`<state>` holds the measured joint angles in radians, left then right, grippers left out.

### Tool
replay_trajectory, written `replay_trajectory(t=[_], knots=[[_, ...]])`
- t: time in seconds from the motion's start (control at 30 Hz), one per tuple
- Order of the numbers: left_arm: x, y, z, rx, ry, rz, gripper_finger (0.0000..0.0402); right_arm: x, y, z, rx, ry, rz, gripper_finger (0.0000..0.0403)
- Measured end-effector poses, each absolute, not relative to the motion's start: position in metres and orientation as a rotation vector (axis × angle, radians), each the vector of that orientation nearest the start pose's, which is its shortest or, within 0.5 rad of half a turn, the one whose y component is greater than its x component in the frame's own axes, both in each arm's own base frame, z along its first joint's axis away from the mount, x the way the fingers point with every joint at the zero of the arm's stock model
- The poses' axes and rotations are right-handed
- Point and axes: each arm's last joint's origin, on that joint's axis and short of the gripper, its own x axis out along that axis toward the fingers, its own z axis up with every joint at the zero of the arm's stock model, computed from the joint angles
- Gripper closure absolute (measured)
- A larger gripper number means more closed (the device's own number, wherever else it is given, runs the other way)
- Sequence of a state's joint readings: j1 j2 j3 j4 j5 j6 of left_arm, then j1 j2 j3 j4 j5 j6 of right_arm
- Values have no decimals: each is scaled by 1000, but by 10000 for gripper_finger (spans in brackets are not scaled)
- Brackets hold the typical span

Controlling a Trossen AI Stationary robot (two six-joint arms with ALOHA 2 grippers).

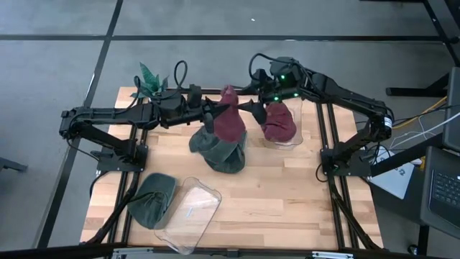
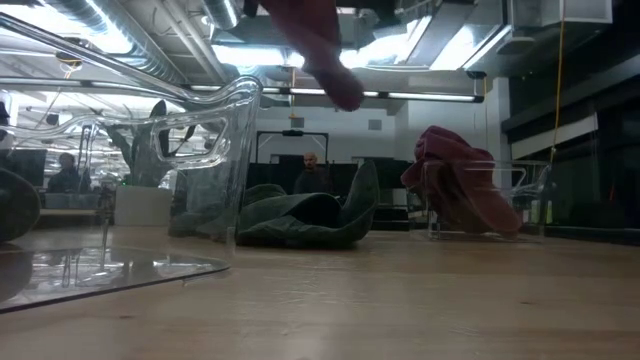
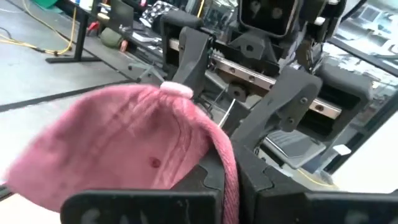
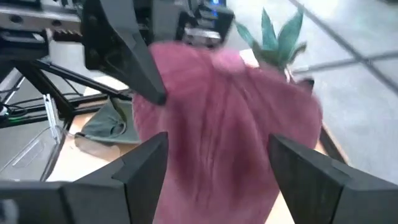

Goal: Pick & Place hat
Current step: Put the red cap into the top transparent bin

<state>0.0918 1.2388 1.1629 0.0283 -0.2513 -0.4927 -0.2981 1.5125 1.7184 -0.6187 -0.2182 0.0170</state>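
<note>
Mid-handoff: maroon hat (image 1: 230,124) hangs above table (image 1: 287,194) centre.
Left gripper (image 1: 213,115) jaws clamped on hat; right gripper (image 1: 248,108) jaws wide, empty. Next: right must close on it.

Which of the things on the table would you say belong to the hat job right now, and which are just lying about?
In the job:
- maroon hat, hanging from the shut left gripper
- right gripper, open beside it

Lying about:
- second maroon hat in the clear bin
- green hat mid-table
- green hat by the near edge
- tipped clear bin
- green plant
</note>
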Motion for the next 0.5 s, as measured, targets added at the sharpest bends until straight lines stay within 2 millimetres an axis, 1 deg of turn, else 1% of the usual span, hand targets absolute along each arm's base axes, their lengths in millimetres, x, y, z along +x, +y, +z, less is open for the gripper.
replay_trajectory(t=[0.13,0.23,0.43,0.5], knots=[[277,33,390,-472,-35,335,398,313,-89,435,112,390,-97,131],[277,33,390,-468,-34,332,398,319,-91,429,125,413,-105,131],[277,34,389,-429,-30,368,398,326,-93,421,233,442,-121,131],[277,34,389,-420,-29,368,398,328,-94,418,241,445,-124,131]])
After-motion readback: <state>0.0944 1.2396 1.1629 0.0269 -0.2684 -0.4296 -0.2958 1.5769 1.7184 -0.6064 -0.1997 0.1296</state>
